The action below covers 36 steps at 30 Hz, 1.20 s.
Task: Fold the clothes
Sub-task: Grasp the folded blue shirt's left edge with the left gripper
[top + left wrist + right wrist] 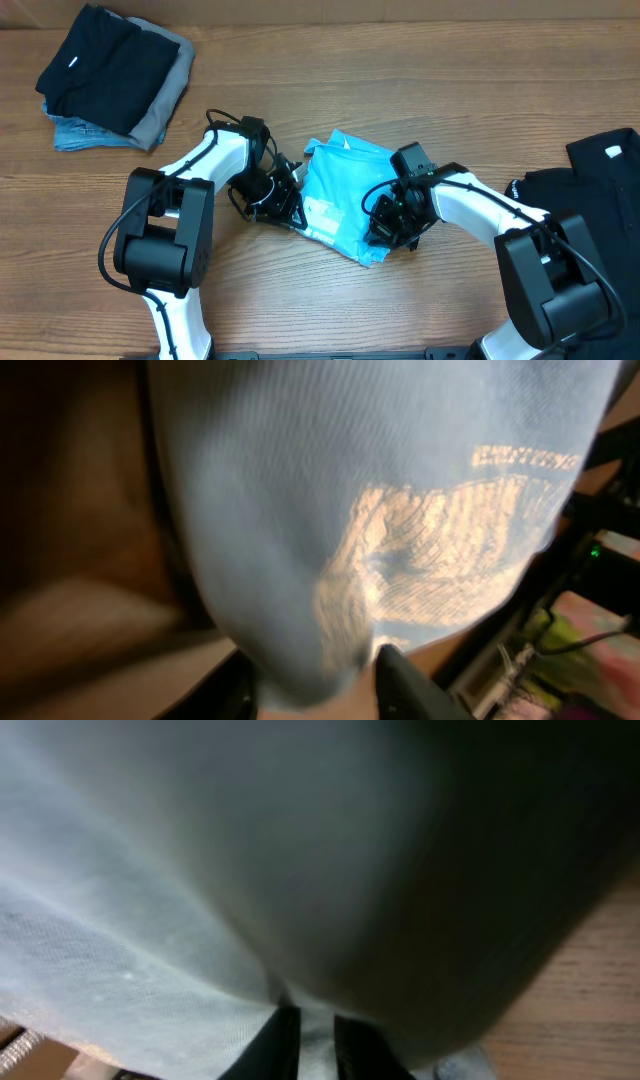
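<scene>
OK, light blue T-shirt (345,190) sits bunched up mid-counter (400,60), crumpled, w/ a patch of print on its lower-left part. Left gripper (288,205) is right at the shirt's left edge. In the left wrist view a wad of blue cloth hangs btwn its fingers (405,685), pale lettering on the fabric above. Fingers are partway apart around it, can't tell if they're actually biting. Right gripper (392,228) is at the shirt's lower-right edge. The right wrist view has its fingers (280,1040) nearly together, pinching a thin strip of the cloth. Well left of the shirt, toward the back: a folded stack (115,75), black on top, grey and blue underneath. Well right of the shirt: a black garment (590,185) w/ a white label (613,151), at the counter's edge.
</scene>
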Motion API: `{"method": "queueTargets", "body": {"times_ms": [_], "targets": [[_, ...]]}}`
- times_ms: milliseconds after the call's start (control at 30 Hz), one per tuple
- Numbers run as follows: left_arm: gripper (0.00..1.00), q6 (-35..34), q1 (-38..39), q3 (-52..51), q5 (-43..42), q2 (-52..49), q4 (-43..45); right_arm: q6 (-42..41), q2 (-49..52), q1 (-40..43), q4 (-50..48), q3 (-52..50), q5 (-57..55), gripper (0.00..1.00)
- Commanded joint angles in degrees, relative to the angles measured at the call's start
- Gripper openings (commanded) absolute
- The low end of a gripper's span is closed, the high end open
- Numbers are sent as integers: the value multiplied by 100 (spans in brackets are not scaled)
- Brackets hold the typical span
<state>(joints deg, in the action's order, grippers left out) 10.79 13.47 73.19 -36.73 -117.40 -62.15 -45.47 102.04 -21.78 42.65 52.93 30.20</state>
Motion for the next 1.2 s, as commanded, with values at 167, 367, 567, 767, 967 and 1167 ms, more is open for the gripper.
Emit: {"method": "queueTargets", "body": {"times_ms": [167, 367, 567, 767, 967, 1167], "targets": [[70, 52, -7, -13, 181, 970, -157, -184, -120, 490, 354, -284, -535, 8], [92, -249, -4, -20, 708, 988, 658, 1585, -170, 1003, 1167, 378, -216, 10], [98, -468, 24, -20, 109, 590, 1178, 1893, -245, 909, 1147, 627, 535, 11], [93, -743, 166, -20, -586, -109, 1440, 1370, -232, 728, 1038, 616, 17, 13], [89, -977, 474, -20, -787, -592, 1556, 809, -205, 704, 752, 319, -317, 13], [86, -1335, 935, -20, -352, -796, 1576, 748, -205, 704, 540, 103, -317, 13]]}}
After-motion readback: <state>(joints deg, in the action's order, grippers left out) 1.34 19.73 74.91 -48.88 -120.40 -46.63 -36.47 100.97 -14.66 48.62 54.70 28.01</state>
